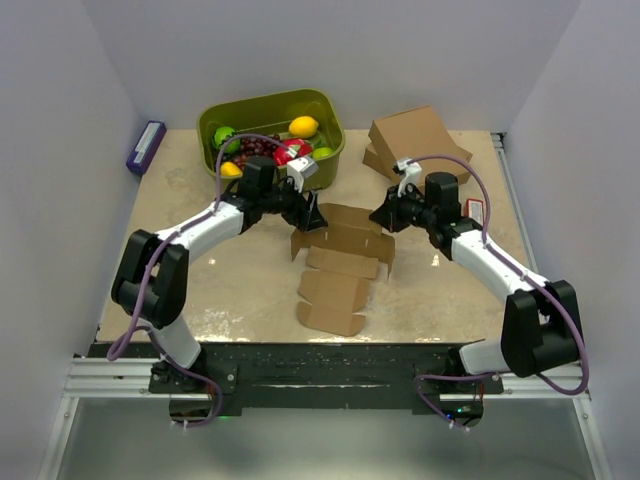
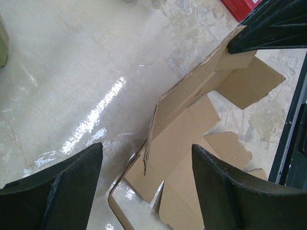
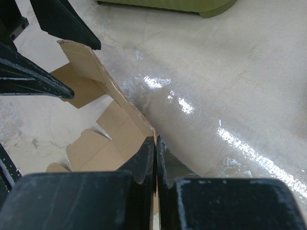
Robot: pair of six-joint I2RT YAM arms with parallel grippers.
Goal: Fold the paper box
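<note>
The paper box (image 1: 338, 268) is a brown die-cut sheet lying mid-table, its far panel raised on edge. My right gripper (image 1: 381, 218) is shut on the right end of that raised panel; in the right wrist view the gripper (image 3: 156, 140) has its fingers pinched on the cardboard edge (image 3: 91, 62). My left gripper (image 1: 314, 218) is at the panel's left end. In the left wrist view the gripper (image 2: 146, 148) is open, one finger (image 2: 62, 187) on each side of the upright panel (image 2: 182, 129), with a gap on both sides.
A green bin (image 1: 262, 101) of fruit stands at the back left, close behind the left gripper. Larger brown cardboard boxes (image 1: 415, 145) are stacked at the back right. A purple box (image 1: 145, 147) lies at the far left edge, and a red pack (image 1: 476, 212) lies by the right arm.
</note>
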